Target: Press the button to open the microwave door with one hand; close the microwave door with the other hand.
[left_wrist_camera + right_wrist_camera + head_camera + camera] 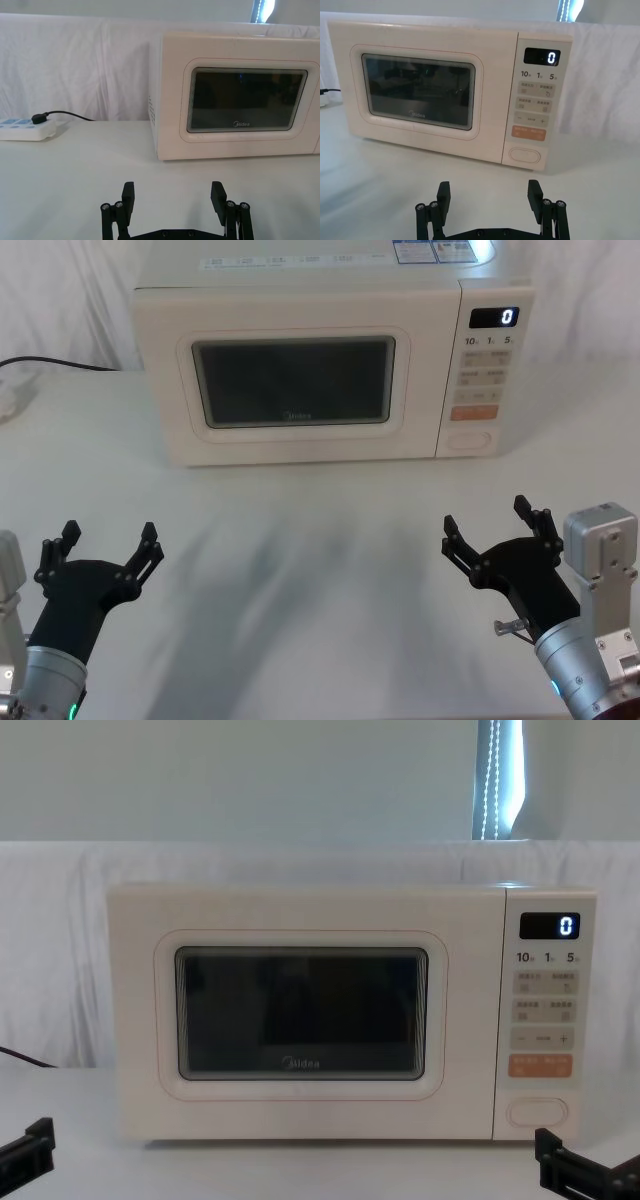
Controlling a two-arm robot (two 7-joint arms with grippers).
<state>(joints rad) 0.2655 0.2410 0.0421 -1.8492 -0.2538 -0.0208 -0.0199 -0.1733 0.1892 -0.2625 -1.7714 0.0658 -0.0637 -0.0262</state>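
Currently: counter point(320, 570) is white, wide and bare in front of the microwave point(300, 300), which sits toward the far side, front facing the robot. Cream box, black display showing a white 0 at the top of the right-hand panel. Microwave door point(295, 445) is shut flush with the front; rounded dark glass window, grey Midea logo along its bottom edge. Door takes up most of the front, panel strip on the right. Button point(470, 439) is the plain cream pill at the bottom of that panel, just under the orange key point(473, 412), untouched. Broad open strip of counter between the microwave front and both arms. White power strip point(25, 129) with a black plug lies on the counter to the left, well apart from the microwave. Left tool point(108, 545) hovers low at the near left, fingers spread, nothing held. Right tool point(495, 528) hovers at the near right, roughly in line with the panel, fingers spread too, released.
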